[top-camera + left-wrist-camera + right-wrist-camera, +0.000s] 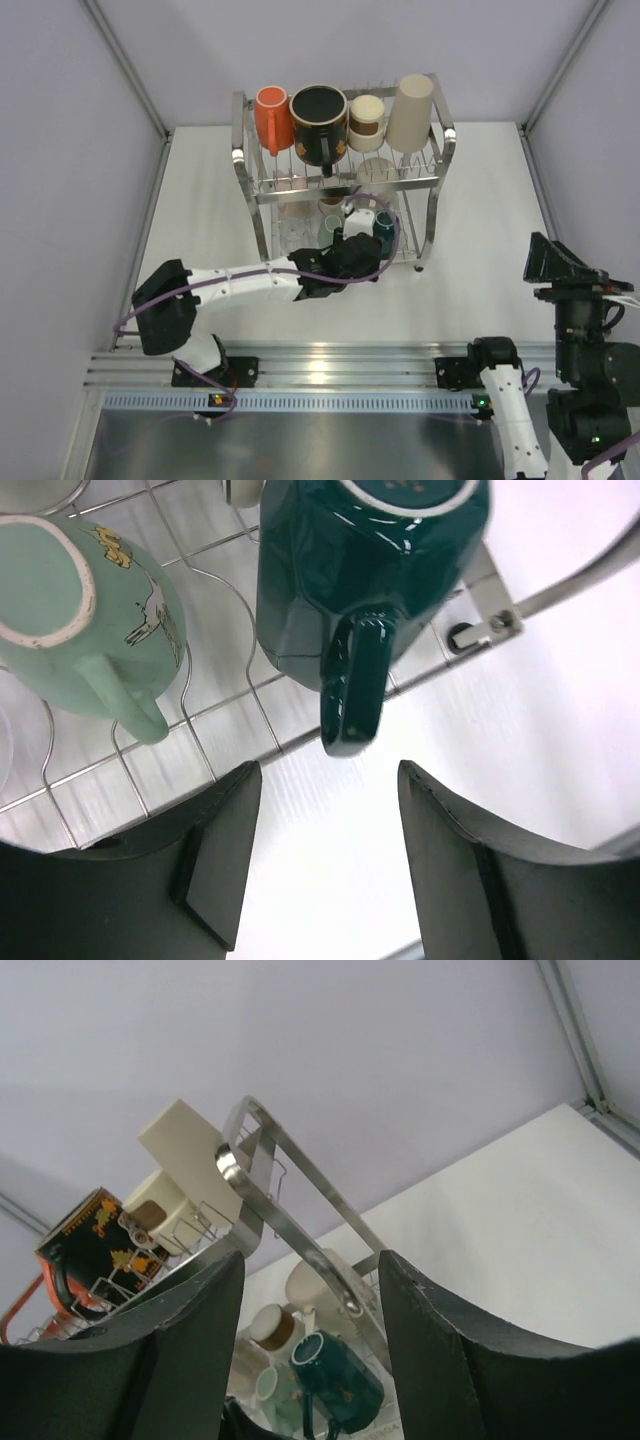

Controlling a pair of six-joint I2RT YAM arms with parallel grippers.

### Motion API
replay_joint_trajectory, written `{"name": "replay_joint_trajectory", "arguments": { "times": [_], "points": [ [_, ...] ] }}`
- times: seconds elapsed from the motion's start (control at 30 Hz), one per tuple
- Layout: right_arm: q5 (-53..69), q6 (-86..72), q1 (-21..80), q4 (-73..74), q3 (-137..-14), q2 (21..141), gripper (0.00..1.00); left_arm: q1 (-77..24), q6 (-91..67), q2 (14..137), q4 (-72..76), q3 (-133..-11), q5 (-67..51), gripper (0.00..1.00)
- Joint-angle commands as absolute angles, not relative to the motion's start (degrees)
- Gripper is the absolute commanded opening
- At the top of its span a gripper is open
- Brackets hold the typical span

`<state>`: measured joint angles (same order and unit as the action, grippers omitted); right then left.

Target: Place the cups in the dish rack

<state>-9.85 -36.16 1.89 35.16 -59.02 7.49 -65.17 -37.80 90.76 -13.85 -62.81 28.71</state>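
Note:
The chrome dish rack (442,150) stands at the table's back. Its top tier holds an orange mug (271,118), a large black patterned mug (319,122), a brown-cream paper cup (366,117) and a tall beige cup (410,111). On the lower tier a teal mug (360,570) lies with its handle towards me, beside a light green mug (90,610). My left gripper (328,865) is open and empty just in front of the teal mug's handle, at the rack's lower front edge (355,258). My right gripper (310,1345) is open and empty, moving at the far right.
The right wrist view shows the rack's steel post (290,1220) and the teal mug (335,1380) from afar. A cream cup (360,218) also sits on the lower tier. Bare white table (480,280) lies right of the rack. Metal rails (330,365) run along the near edge.

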Motion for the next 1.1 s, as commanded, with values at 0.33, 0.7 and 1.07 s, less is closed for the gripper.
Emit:
{"name": "replay_joint_trajectory", "arguments": {
  "times": [0.33,0.7,1.07],
  "points": [
    [9.0,-36.5,2.7,24.6,-51.5,32.4,0.17,-65.4,-32.0,67.2,-19.2,-60.9,17.2,0.70],
    [17.1,-34.7,0.7,26.7,-59.2,40.7,0.42,-65.3,-28.9,48.8,-26.1,-68.2,17.7,0.98],
    [19.8,-28.4,0.7,41.1,-78.7,42.4,0.99,-65.3,-20.7,44.0,-28.4,-79.0,29.0,0.98]
  ]
}}
